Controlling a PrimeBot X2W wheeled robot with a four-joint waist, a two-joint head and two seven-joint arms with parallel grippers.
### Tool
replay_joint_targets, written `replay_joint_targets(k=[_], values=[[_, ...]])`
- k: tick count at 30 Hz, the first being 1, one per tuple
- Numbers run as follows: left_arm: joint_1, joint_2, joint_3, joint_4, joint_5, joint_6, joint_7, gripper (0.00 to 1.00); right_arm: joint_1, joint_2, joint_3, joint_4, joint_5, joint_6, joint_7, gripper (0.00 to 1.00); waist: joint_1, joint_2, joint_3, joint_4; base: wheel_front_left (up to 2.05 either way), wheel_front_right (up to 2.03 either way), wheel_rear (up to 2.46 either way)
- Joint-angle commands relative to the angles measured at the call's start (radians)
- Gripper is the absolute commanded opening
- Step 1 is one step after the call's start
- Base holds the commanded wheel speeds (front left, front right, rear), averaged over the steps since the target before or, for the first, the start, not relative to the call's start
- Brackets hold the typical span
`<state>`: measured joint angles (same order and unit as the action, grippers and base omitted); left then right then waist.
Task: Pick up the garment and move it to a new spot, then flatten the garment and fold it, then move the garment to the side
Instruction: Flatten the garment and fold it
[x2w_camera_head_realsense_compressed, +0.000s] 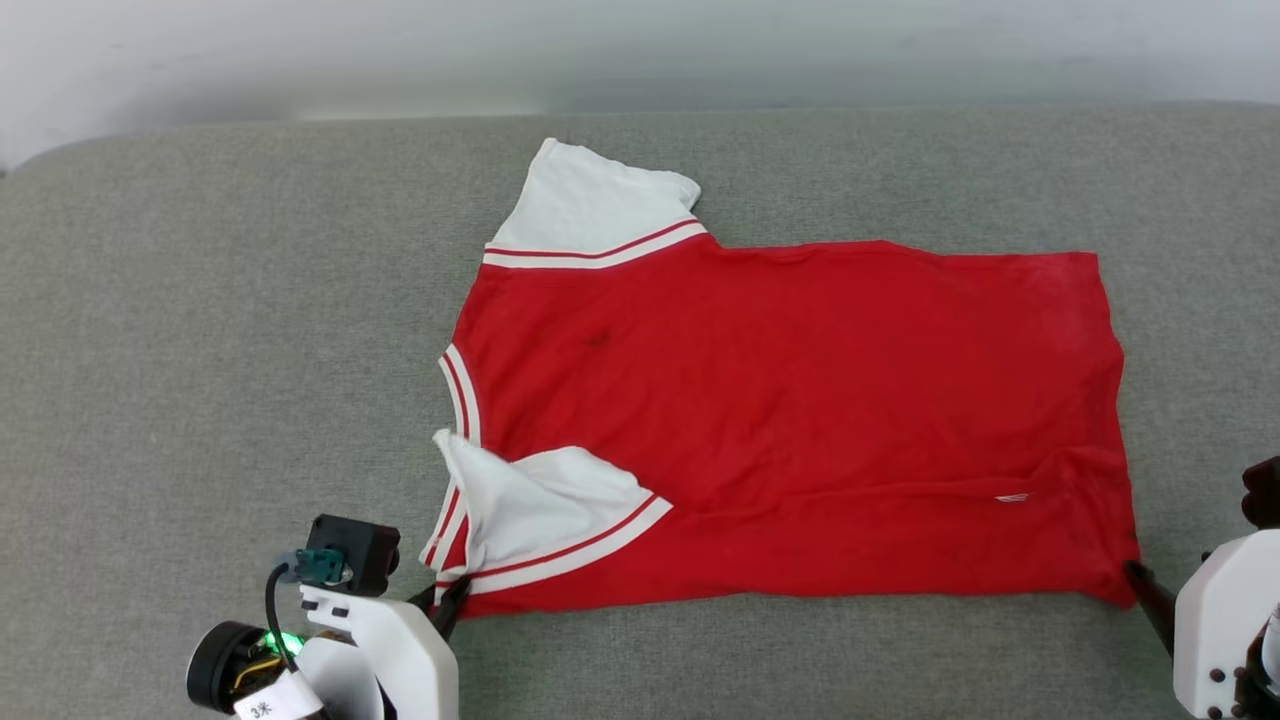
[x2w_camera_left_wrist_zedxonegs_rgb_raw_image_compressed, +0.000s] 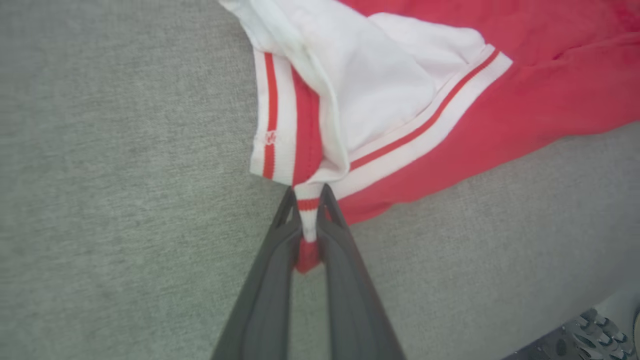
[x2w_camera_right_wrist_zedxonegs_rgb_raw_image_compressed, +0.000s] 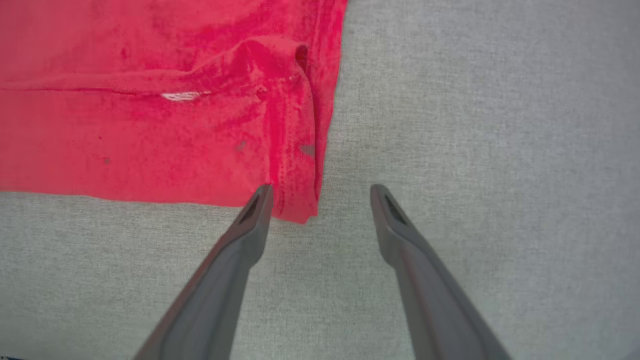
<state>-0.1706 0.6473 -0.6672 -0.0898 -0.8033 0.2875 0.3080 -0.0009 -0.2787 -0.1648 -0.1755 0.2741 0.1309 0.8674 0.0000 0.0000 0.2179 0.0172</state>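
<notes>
Two claws sit at the bottom of the head view. The left claw (x2w_camera_head_realsense_compressed: 452, 598), lower left, has its tips at the near left corner of the garment (x2w_camera_head_realsense_compressed: 790, 400). The right claw (x2w_camera_head_realsense_compressed: 1145, 590), lower right, shows one dark finger touching the near right corner. One garment lies spread back side up across the middle of the grey fabric surface (x2w_camera_head_realsense_compressed: 200, 350), collar to the left and hem to the right. It has two white sleeves: the far sleeve (x2w_camera_head_realsense_compressed: 590, 205) lies flat at upper centre, and the near sleeve (x2w_camera_head_realsense_compressed: 530, 505) is folded onto the red body. One small white tag (x2w_camera_head_realsense_compressed: 1012, 497) shows near the hem.

Left wrist view: both fingers of the left claw (x2w_camera_left_wrist_zedxonegs_rgb_raw_image_compressed: 309, 200) are pinched together on a strip of striped trim, with a red tuft of the garment (x2w_camera_left_wrist_zedxonegs_rgb_raw_image_compressed: 525, 100) squeezed between them.

Right wrist view: the right claw (x2w_camera_right_wrist_zedxonegs_rgb_raw_image_compressed: 322, 195) stands wide apart, gripping nothing. The garment's (x2w_camera_right_wrist_zedxonegs_rgb_raw_image_compressed: 150, 100) hem corner lies between its two fingers, touching the frame-left one.
</notes>
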Motion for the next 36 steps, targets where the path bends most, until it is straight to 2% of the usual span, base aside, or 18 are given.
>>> replay_joint_targets(k=[1, 9, 18, 19, 20, 21, 22, 28, 36], values=[[0.002, 0.006, 0.004, -0.024, 0.010, 0.009, 0.000, 0.00, -0.019, 0.004, -0.004, 0.019, -0.009, 0.000, 0.000, 1.00, 0.0000, 0.0000, 0.005, 0.007, 0.00, 0.00, 0.00], [-0.014, 0.023, -0.003, -0.133, 0.036, 0.039, 0.022, 0.00, -0.068, 0.027, -0.001, 0.127, -0.034, 0.000, 0.002, 1.00, 0.0000, 0.0000, 0.039, 0.033, 0.00, 0.00, 0.00], [-0.022, 0.028, -0.007, -0.170, 0.039, 0.045, 0.037, 0.00, -0.087, 0.041, 0.021, 0.258, -0.042, 0.000, 0.002, 1.00, 0.0000, 0.0000, 0.082, 0.060, 0.00, 0.00, 0.00], [-0.022, 0.030, -0.006, -0.169, 0.039, 0.046, 0.037, 0.00, -0.085, 0.041, 0.023, 0.272, -0.041, 0.000, 0.005, 0.96, 0.0000, 0.0000, 0.084, 0.062, 0.00, 0.00, 0.00], [-0.022, 0.031, -0.006, -0.168, 0.039, 0.047, 0.038, 0.00, -0.082, 0.043, 0.025, 0.285, -0.038, 0.000, 0.007, 0.35, 0.0000, 0.0000, 0.086, 0.063, 0.00, 0.00, 0.00], [-0.022, 0.032, -0.006, -0.166, 0.037, 0.046, 0.039, 0.00, -0.080, 0.042, 0.027, 0.297, -0.034, 0.000, 0.006, 0.15, 0.0000, 0.0000, 0.087, 0.064, 0.00, 0.00, 0.00], [-0.021, 0.033, -0.006, -0.164, 0.035, 0.045, 0.040, 0.00, -0.077, 0.041, 0.027, 0.306, -0.031, 0.000, 0.002, 0.00, 0.0000, 0.0000, 0.088, 0.065, 0.00, 0.00, 0.00], [0.003, 0.046, -0.009, -0.137, 0.021, 0.040, 0.046, 0.00, -0.080, 0.030, 0.004, 0.324, -0.013, -0.001, -0.036, 0.00, 0.0000, 0.0000, 0.058, 0.056, 0.00, 0.00, 0.00], [0.058, 0.080, -0.022, -0.108, 0.002, 0.029, 0.057, 0.00, -0.040, -0.010, -0.012, 0.258, 0.024, -0.001, -0.029, 0.00, 0.0000, 0.0000, -0.020, 0.034, 0.00, 0.00, 0.00]])
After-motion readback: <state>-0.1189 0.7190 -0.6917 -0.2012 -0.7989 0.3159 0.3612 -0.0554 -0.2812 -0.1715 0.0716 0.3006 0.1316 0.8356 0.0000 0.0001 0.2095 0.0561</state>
